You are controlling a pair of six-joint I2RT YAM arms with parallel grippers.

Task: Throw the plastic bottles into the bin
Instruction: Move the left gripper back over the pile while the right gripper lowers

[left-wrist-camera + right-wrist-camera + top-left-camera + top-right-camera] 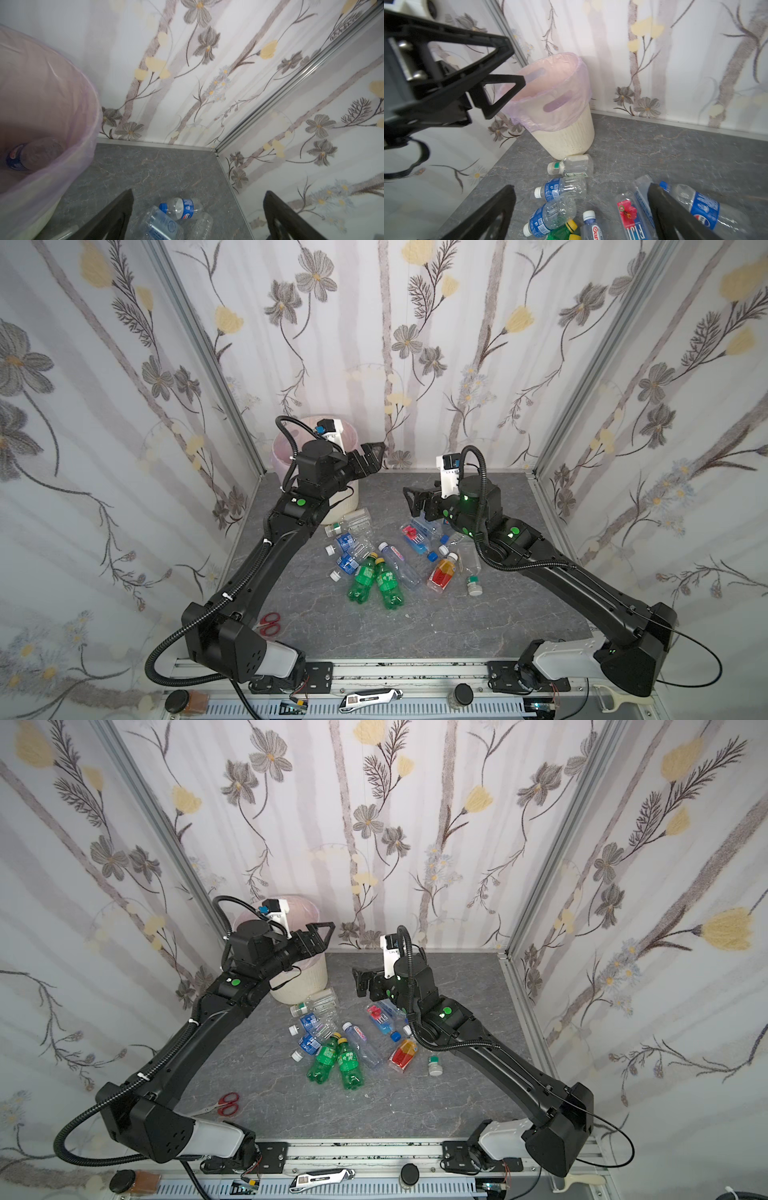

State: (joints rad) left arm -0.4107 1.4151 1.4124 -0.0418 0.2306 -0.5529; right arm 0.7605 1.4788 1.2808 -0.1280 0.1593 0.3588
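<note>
At the far left stands the bin (566, 137), with one clear bottle (31, 153) lying inside. The left gripper (376, 456) hangs just right of its rim, jaws spread and empty. The plastic bottles (365, 576) lie heaped mid-tabletop (457, 626). Above their right edge hovers the right gripper (411, 502), jaws released. It should probably drop square across one bottle's body, not its cap, and approach the bin only once the left gripper is clear.

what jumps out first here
A litter of plastic bottles covers the middle of the grey table, two bright green ones standing out. The pink-lined cream bin stands in the far left corner, the left tool open near its rim and the right tool open above the bottles.
</note>
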